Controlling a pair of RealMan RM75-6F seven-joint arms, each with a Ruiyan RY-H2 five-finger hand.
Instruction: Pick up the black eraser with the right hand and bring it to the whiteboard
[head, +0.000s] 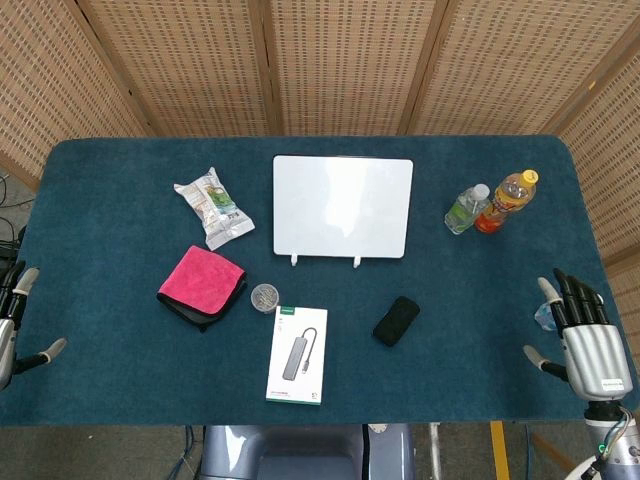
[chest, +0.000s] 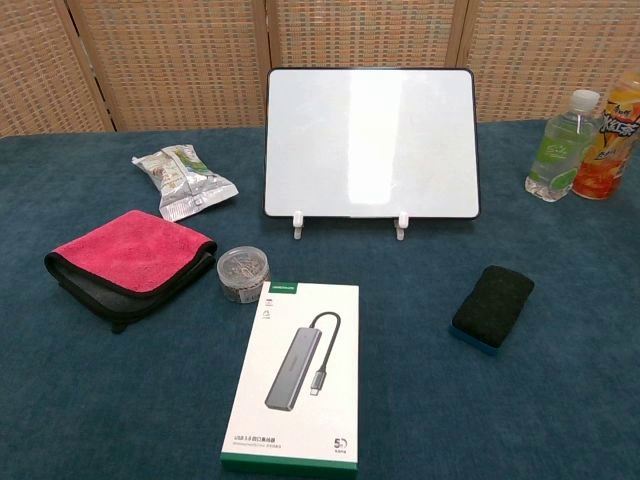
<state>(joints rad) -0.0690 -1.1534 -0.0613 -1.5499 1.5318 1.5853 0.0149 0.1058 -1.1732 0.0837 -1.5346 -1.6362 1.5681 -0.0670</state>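
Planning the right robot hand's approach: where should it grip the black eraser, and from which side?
Probably from above, across the two long sides of the black eraser. It lies flat on the table, felt up, with bare cloth around it. The right robot hand, open, is nearest its right.

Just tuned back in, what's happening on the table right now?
Nothing is being held yet. The eraser lies untouched on the table, in front of the whiteboard and slightly to its right. The right hand hovers open at the table's right edge, well clear of the eraser. The left hand is open at the left edge, only partly in view.
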